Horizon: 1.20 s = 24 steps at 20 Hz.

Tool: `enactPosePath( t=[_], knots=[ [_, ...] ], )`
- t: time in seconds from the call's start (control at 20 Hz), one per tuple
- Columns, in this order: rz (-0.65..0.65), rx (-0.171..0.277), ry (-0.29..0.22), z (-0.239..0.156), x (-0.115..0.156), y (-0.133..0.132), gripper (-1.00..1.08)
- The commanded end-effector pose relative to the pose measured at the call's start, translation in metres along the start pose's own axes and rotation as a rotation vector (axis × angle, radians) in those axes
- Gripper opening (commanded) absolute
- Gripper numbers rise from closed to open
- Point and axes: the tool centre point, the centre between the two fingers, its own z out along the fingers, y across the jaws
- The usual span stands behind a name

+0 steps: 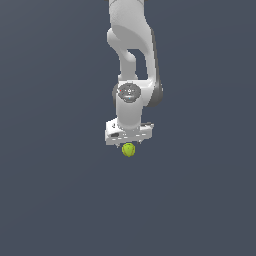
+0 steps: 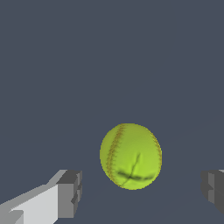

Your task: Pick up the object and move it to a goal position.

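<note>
Spread wide, white two-fingered claw (image 2: 140,192) above small yellow-green stitched ball (image 2: 131,156), not yet around it.

White arm upright, wrist downward, end effector (image 1: 129,142) with fingers (image 2: 70,192) spread wide apart.

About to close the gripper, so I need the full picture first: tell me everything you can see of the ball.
The ball is small, round and yellow-green, with reddish stitched seams curving along its sides and a dark crack-like mark low on its face, like a softball. It looks whole and undeformed. It sits just beyond the fingertips of the open gripper, with clear gaps on both sides, so nothing grips it. In the exterior view it shows just under the white hand. Whether it rests on the dark grey floor cannot be told.
</note>
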Motion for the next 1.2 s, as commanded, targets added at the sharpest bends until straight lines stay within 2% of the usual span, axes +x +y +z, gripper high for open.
enactPosePath(
  t=[0.0,0.55,0.8,0.85,1.15],
  knots=[
    [0.0,0.0,0.0,0.001,0.0,0.0,1.0],
    [-0.003,0.0,0.002,0.044,-0.001,0.0,1.0],
    [-0.004,0.0,0.002,0.051,0.0,0.0,1.0],
    [-0.004,0.0,0.002,0.051,0.0,0.0,-1.0],
    [-0.004,0.0,0.002,0.051,0.0,0.0,-1.0]
  ],
)
